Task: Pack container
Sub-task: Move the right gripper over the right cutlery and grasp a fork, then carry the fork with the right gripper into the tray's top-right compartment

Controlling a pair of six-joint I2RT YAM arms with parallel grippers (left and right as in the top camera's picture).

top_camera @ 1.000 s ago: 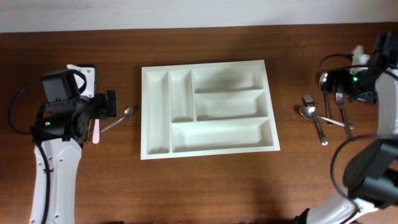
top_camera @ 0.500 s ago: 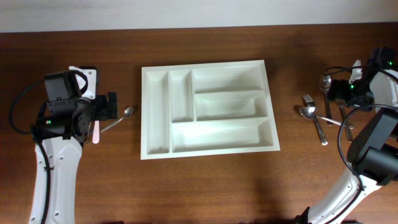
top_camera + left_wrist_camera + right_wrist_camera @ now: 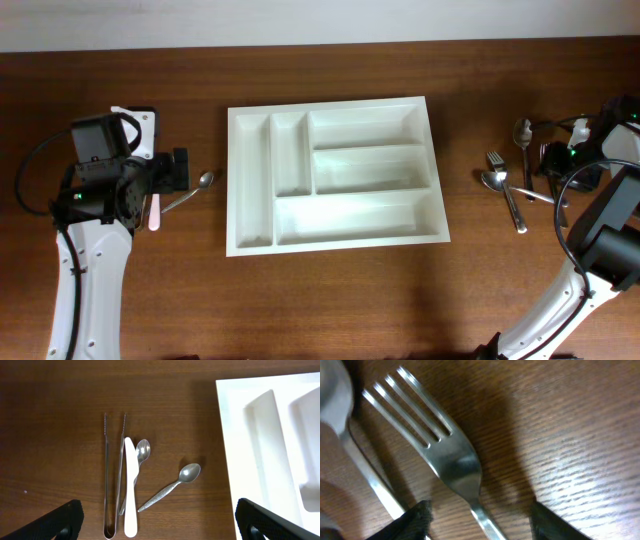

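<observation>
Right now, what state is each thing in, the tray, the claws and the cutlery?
Container: empty, flat on the table.
Left claw: open, holding nothing.
Fork: lying on the table, not lifted.
Right claw: open, straddling the fork's neck, not gripping.
Tongs: lying flat, arms slightly apart.
White knife: lying across a spoon.
Patterned spoon: lying apart, bowl up.

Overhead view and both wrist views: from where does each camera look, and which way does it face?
Overhead: above the table, looking straight down at the container; left tool and right tool show.
Left wrist: behind the left tool, looking down at tongs and spoons; its open fingertips show.
Right wrist: low over a fork, between its own fingertips.
Shared: overhead and left wrist both see the container.
</observation>
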